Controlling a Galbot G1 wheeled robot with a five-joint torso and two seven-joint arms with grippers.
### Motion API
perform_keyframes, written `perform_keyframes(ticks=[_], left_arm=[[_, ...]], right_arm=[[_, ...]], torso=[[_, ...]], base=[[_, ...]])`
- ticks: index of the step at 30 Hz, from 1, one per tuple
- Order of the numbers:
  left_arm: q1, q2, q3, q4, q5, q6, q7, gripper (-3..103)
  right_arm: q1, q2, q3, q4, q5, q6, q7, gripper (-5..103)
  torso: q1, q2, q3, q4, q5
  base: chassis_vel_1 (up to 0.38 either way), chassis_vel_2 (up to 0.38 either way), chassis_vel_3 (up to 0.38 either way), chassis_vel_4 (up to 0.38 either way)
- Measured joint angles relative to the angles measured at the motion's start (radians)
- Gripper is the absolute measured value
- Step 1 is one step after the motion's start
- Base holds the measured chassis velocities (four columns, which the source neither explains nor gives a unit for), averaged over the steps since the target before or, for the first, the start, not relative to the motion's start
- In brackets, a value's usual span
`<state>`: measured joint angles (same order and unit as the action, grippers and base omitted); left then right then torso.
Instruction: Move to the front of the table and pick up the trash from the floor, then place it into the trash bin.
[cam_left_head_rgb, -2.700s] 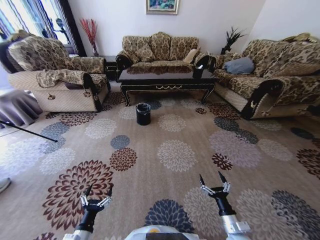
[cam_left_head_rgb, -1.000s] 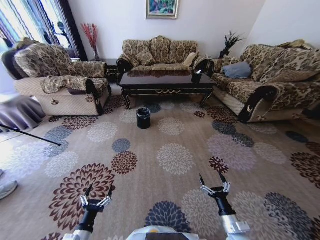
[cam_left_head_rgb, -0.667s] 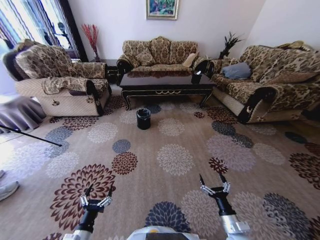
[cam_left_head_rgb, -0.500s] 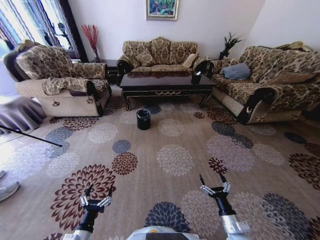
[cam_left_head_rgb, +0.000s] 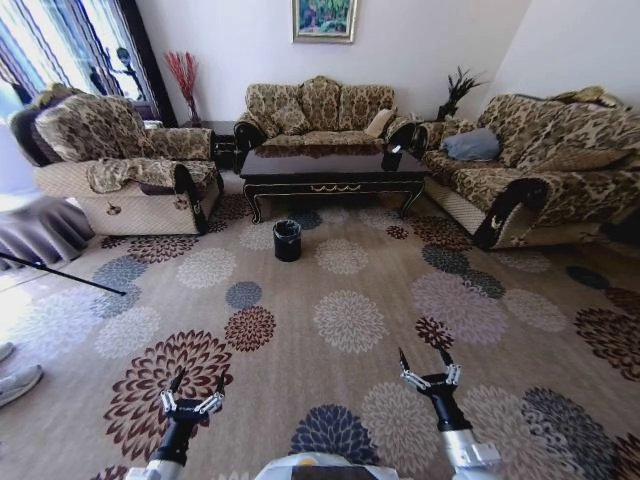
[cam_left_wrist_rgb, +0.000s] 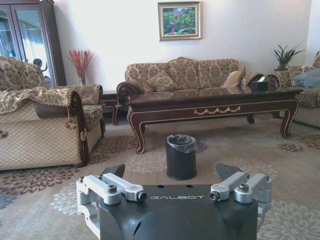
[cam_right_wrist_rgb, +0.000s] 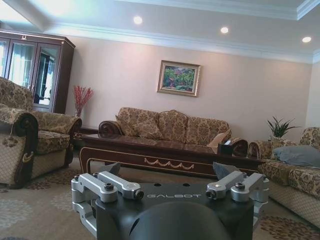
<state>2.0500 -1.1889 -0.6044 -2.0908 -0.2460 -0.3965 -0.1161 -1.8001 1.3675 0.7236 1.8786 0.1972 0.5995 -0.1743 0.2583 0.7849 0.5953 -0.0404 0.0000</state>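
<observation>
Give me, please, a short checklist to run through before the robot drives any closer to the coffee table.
1. Carpet path ahead to the table: trash bin in the way, not ok.
2. Trash bin upright on the floor before the table: ok.
3. Left gripper open, holding nothing, low in front: ok.
4. Right gripper open, holding nothing, low in front: ok.
5. Trash located on the floor: none made out from here, cannot tell.
6. Bin lined and open-topped: ok.
</observation>
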Motion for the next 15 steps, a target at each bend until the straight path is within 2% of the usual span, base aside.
perform_keyframes(ticks=[15], left_arm=[[0.0,0.0,0.0,0.0,0.0,0.0,0.0,100]], right_arm=[[0.0,0.0,0.0,0.0,0.0,0.0,0.0,100]], torso=[[0.028,0.066,0.037,0.0,0.0]], base=[[0.0,0.0,0.0,0.0]])
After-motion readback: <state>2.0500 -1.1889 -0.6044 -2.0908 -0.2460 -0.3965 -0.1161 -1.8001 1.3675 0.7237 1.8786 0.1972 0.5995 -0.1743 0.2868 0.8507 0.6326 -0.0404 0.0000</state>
